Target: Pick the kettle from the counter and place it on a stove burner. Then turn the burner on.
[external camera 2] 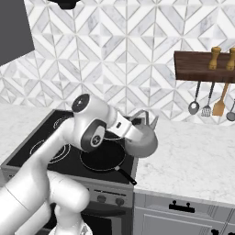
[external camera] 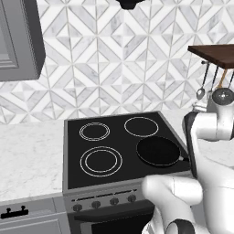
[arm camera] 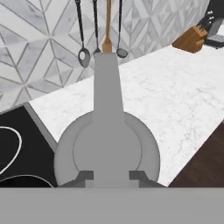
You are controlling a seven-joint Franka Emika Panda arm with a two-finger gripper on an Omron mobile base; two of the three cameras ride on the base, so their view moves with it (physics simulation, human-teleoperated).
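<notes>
- My gripper (arm camera: 111, 175) is clamped on the kettle's (external camera 2: 141, 138) arched handle (arm camera: 107, 100), the kettle hanging directly beneath it.
- The kettle is lifted off the counter (external camera 2: 193, 151), at the stove's right edge, beside the black frying pan (external camera 2: 103, 158).

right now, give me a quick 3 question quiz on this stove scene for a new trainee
1. True or false: the kettle sits on the counter with nothing gripping it.
2. Multiple choice: what lies on the front right burner? A) the black frying pan B) a knife block C) a wooden spoon
3. Fill in: the largest double-ring stove burner is at the front ____ of the cooktop, seen from the robot.

Key
1. False: the gripper is shut on the kettle's handle, and the right base view shows the kettle lifted beside the pan.
2. A
3. left
</notes>
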